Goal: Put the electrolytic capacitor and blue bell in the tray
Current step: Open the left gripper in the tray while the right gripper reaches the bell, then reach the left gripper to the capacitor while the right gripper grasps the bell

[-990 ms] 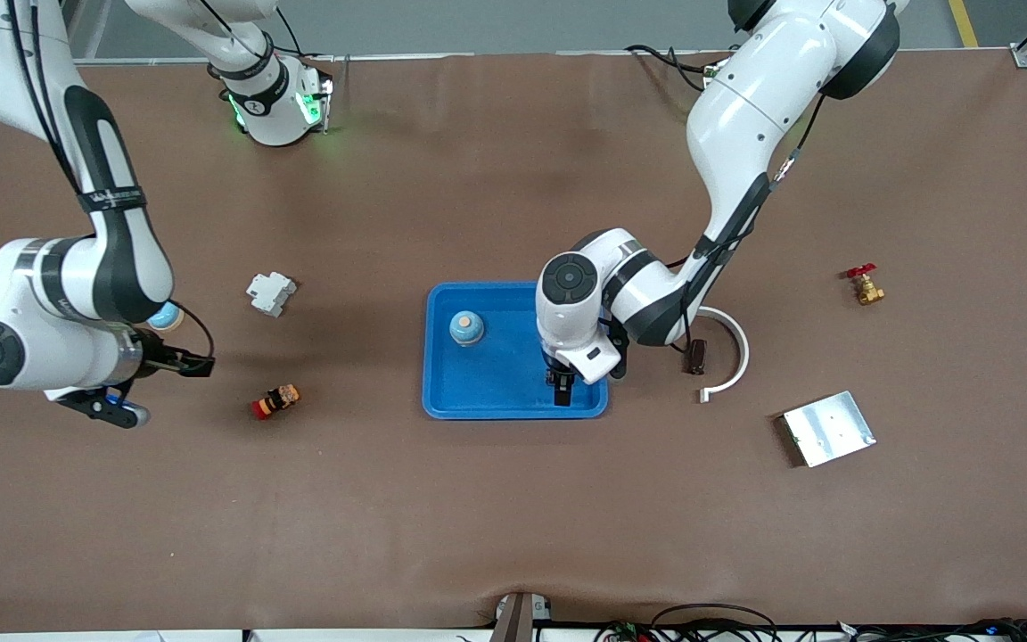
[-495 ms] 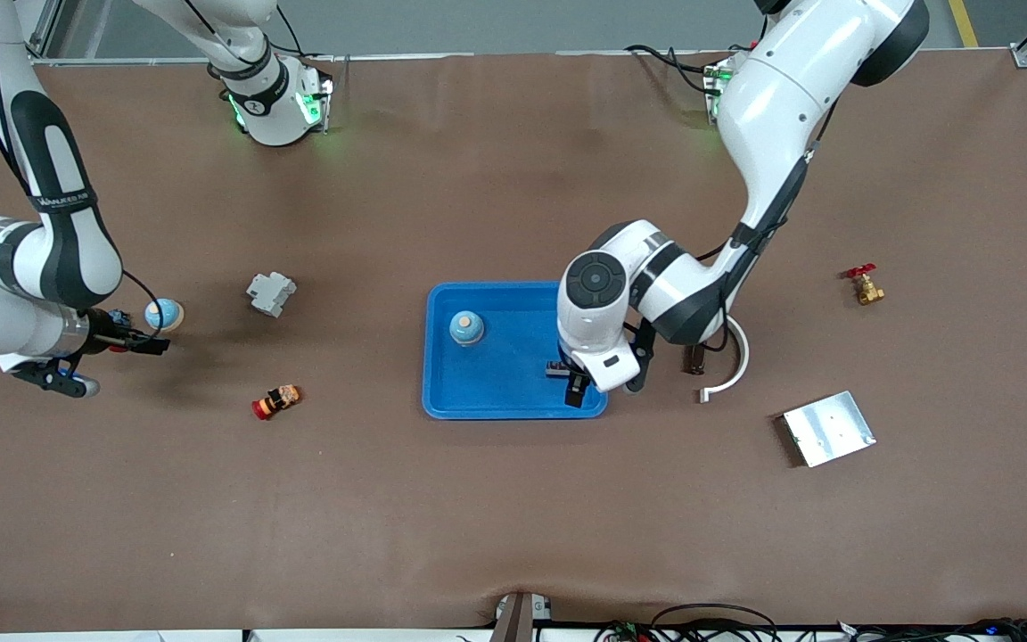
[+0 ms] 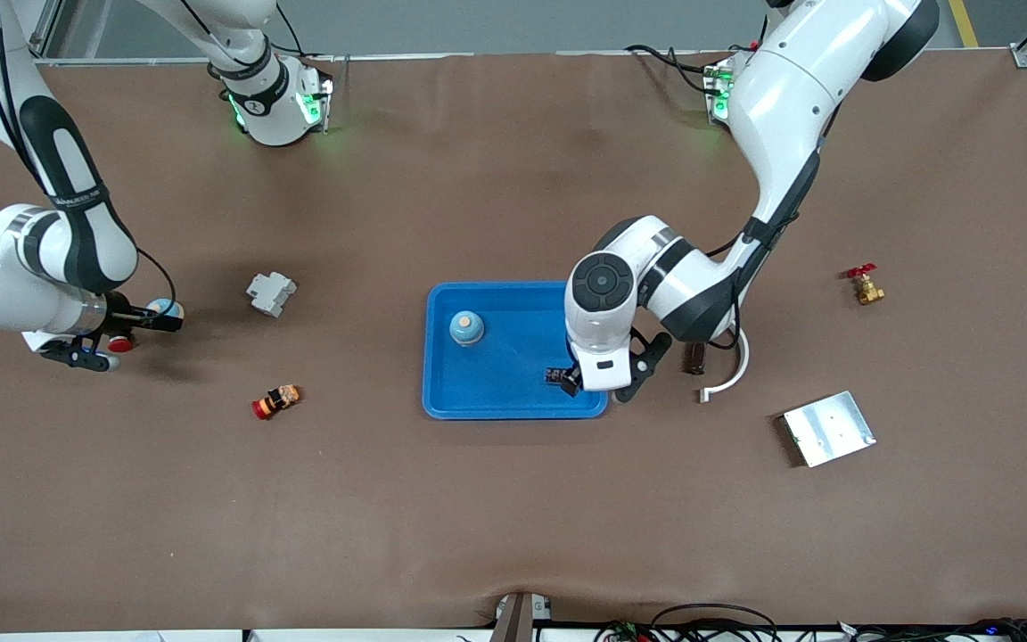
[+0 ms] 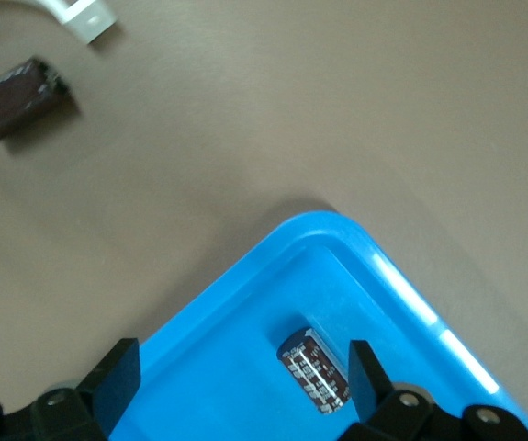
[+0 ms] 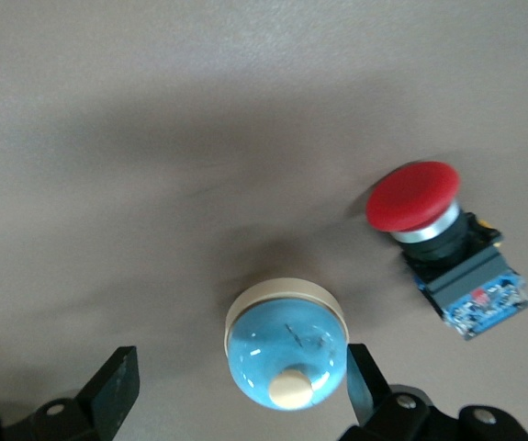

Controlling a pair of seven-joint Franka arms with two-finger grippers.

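With the small dark cylindrical electrolytic capacitor [image 4: 313,370] released in the shallow bright blue plastic tray [image 3: 487,397] beneath the open left hand [image 3: 578,379], a second blue bell [image 5: 285,344], at nine o'clock on the worktop, is framed by the open right hand [image 5: 236,377].

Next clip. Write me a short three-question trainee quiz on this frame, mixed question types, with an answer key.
1. True or false: the small dark cylindrical electrolytic capacitor lies inside the shallow bright blue plastic tray.
2. Which item sits on the table beside the round pale-blue bell with a cream base, under the right gripper? A) brass valve B) red mushroom-head push button C) silver metal plate
3. Fill in: the left gripper hangs with open fingers over the tray's ____.

Key: 1 true; 2 B; 3 corner, the one nearer the front camera toward the left arm's end.
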